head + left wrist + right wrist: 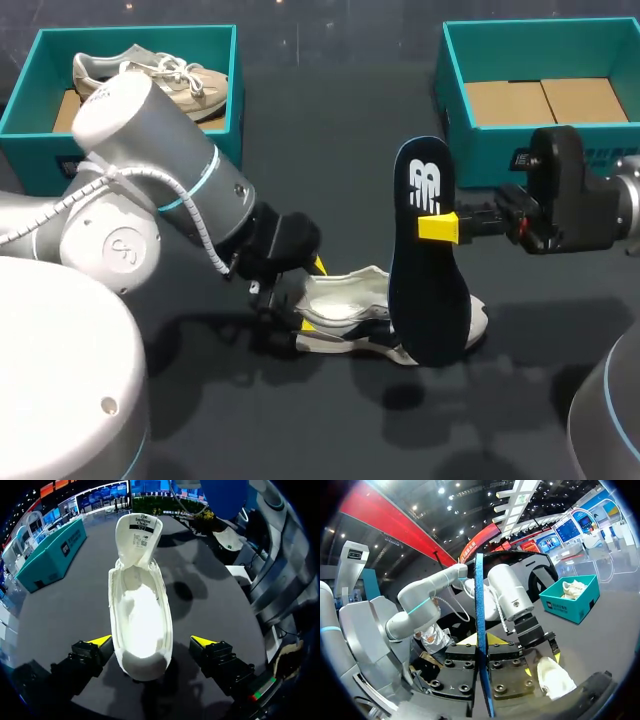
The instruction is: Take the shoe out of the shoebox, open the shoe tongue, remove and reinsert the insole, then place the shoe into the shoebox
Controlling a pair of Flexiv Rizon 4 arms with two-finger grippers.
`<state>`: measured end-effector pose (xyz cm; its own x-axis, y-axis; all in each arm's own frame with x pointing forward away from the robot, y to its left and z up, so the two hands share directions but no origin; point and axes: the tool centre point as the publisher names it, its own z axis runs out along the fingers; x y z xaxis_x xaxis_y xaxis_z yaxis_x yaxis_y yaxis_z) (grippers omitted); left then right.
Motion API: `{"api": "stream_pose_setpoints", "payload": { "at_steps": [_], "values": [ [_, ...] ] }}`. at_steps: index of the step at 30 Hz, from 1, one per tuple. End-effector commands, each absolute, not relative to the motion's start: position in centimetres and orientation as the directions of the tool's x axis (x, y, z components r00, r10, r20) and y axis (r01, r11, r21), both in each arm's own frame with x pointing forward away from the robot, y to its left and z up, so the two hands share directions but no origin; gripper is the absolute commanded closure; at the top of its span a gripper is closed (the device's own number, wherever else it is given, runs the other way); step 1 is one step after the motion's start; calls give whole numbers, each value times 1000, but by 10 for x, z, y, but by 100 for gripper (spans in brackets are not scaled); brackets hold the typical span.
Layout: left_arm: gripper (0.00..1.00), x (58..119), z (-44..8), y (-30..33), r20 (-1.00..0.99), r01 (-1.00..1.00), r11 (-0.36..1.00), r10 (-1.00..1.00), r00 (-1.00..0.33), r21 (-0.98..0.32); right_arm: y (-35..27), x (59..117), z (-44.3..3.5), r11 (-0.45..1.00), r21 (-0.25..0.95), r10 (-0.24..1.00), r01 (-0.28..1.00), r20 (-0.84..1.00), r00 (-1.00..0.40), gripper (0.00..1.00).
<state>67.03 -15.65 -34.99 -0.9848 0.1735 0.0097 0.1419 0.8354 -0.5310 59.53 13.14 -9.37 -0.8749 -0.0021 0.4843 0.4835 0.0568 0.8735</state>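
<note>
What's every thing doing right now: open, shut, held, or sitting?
shoe: sitting on its sole, tongue open, insole out.
insole: upright, held in the air.
right gripper: shut on insole.
left gripper: open around shoe.
left shoebox: open, beige shoe inside.
right shoebox: open.

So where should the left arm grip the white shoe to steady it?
Probably at the heel, across its two sides, coming from behind. The shoe sits sole-down with its tongue pulled up, and the left gripper has its open fingers either side of that narrow end.
</note>
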Motion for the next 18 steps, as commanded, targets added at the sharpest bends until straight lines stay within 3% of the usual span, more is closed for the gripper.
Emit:
{"api": "stream_pose_setpoints", "payload": {
  "at_steps": [1, 10, 18],
  "values": [
    [0, 671, -349, -158, 23, 167, 846, 207, -978, -507, 133, 594, -94, 56, 873, 0, 484, 485, -875, 100],
    [0, 682, -350, -163, 44, 88, 951, 105, -993, -295, 133, 594, -94, 56, 873, 0, 484, 485, -875, 100],
    [0, 686, -345, -173, 49, 77, 973, 90, -995, -220, 133, 594, -94, 56, 873, 0, 484, 485, -875, 100]
  ]
}}
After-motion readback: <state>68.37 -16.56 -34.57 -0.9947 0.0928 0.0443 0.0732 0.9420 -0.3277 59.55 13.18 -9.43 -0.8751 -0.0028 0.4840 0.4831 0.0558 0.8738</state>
